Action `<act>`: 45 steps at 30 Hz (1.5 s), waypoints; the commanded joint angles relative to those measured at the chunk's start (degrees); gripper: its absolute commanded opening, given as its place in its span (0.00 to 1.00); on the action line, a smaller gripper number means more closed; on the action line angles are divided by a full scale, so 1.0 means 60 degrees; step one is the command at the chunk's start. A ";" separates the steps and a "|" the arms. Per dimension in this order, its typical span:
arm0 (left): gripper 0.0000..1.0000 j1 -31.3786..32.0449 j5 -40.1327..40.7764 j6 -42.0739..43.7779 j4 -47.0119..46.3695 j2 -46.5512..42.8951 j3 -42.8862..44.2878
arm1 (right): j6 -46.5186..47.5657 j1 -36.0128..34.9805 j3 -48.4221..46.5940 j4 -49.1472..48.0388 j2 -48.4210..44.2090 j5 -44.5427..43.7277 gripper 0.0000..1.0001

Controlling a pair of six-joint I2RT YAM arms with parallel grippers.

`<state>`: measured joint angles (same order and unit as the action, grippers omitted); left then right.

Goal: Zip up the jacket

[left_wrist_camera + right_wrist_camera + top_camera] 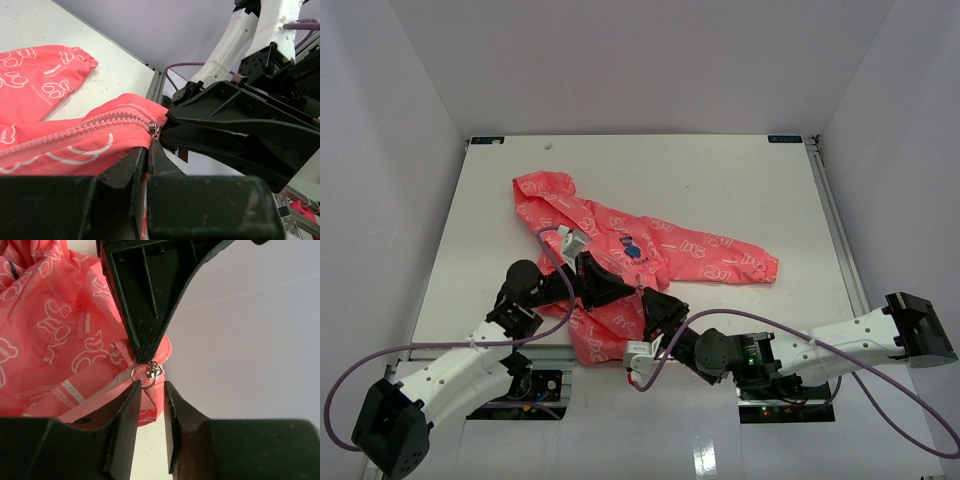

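I take the small silver metal zipper slider [150, 372] as my reference point. It sits at a low front corner of the coral-pink, thin-fabric hooded jacket [620, 250] with white outline print, which lies spread on the white table [740, 190]. From the slider, the hood [545, 190] is far up and to the left, one sleeve [740, 265] goes out to the right, and the small dark-blue chest logo [630, 245] is a little above. The black left gripper [149, 152] has its fingers pressed together on the pink fabric just beside the slider. In its wrist view a row of pink zipper teeth [75, 135] runs away from the slider to the left. The black right gripper [152, 390] meets the slider from the opposite side. Its fingers are a little apart, one tip on each side of the fabric edge directly under the slider, and I cannot tell if they touch it. In the top view the slider is just visible between the two grippers. Its ring and pull are too small to separate clearly, and part of the jacket near the slider is hidden under the arms.
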<state>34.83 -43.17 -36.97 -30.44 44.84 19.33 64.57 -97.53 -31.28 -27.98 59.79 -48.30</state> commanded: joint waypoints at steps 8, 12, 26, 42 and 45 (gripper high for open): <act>0.00 0.0011 -0.0284 -0.0040 -0.0084 -0.0398 0.0088 | -0.0487 0.0025 -0.0586 0.0511 0.0233 0.0187 0.41; 0.00 0.0011 -0.0276 -0.0048 -0.0098 -0.0398 0.0074 | -0.0395 0.0025 -0.0613 0.0475 0.0396 0.0063 0.45; 0.00 0.0011 -0.0208 -0.0001 0.0003 -0.0257 0.0127 | 0.0270 -0.0037 -0.0432 -0.0533 0.0430 -0.0148 0.43; 0.00 0.0011 -0.0115 0.0087 0.0239 -0.0278 0.0235 | 0.0607 -0.0268 -0.0324 -0.0945 0.0411 -0.0170 0.36; 0.00 0.0011 -0.0129 0.0069 0.0224 -0.0289 0.0231 | 0.0634 -0.0272 -0.0313 -0.0961 0.0425 -0.0157 0.31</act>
<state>34.83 -44.03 -36.88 -28.67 43.57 19.31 67.92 -98.76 -32.36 -29.87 62.85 -48.32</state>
